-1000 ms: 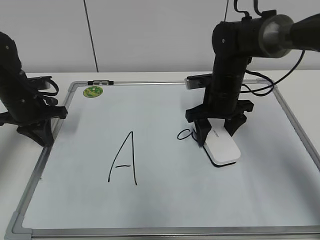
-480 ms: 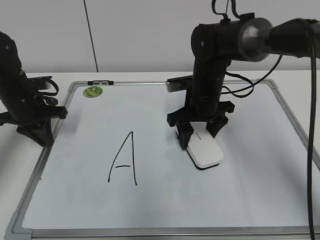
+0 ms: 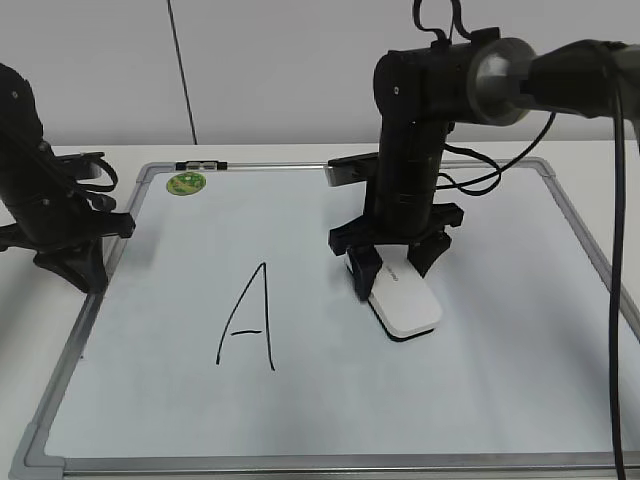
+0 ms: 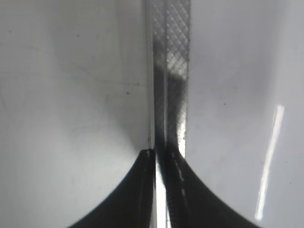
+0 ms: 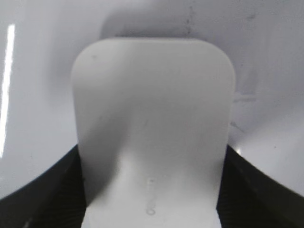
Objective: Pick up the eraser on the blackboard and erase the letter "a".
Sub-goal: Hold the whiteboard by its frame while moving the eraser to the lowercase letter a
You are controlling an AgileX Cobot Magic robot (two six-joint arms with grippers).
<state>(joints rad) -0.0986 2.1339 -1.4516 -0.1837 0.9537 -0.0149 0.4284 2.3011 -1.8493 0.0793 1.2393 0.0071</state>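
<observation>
My right gripper (image 3: 392, 268) is shut on the white eraser (image 3: 404, 302), which lies flat on the blackboard (image 3: 520, 400), right of the middle. In the right wrist view the eraser (image 5: 152, 123) fills the frame between the black fingers (image 5: 151, 190). The small letter "a" does not show; the spot where it was is under the gripper and eraser. The large capital "A" (image 3: 248, 318) stands to the left. My left gripper (image 3: 70, 262) rests at the board's left frame; its fingers (image 4: 162, 159) are pressed together over the grey frame strip (image 4: 172, 71).
A round green magnet (image 3: 186, 183) sits at the board's top left corner, next to a small clip on the top frame (image 3: 200, 165). The board lies on a white table (image 3: 300, 152) against a white wall. The right arm's cables hang over the board's top right.
My right gripper has slid the eraser to the left across the board, over the place where the small "a" stood; the "a" no longer shows. The left arm has not moved.
</observation>
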